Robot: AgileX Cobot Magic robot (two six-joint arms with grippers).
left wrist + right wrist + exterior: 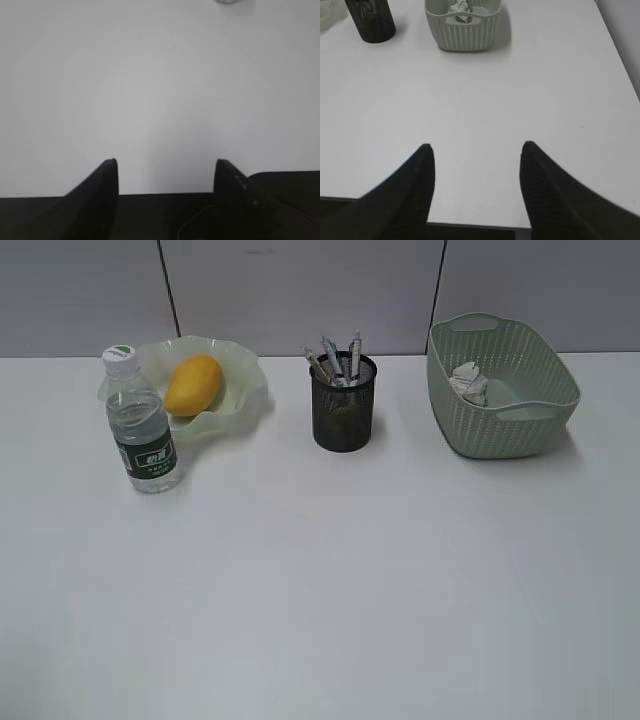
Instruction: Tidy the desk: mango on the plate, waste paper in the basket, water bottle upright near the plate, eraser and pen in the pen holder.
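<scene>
The mango [193, 385] lies in the wavy-rimmed plate [245, 390] at the back left. The water bottle [141, 425] stands upright just in front of the plate. Several pens [335, 362] stand in the black pen holder [343, 410], also in the right wrist view [370, 20]. No eraser shows. The waste paper [469, 382] lies in the basket [500, 425], also seen in the right wrist view [465, 30]. Neither gripper shows in the exterior view. My left gripper [165, 162] is open and empty over the desk's near edge. My right gripper [476, 146] is open and empty above the desk [520, 90].
A grey partition wall [300, 290] runs behind the desk. The desk's right edge [620, 60] shows in the right wrist view. A small part of a rounded object [227, 1] shows at the top edge of the left wrist view.
</scene>
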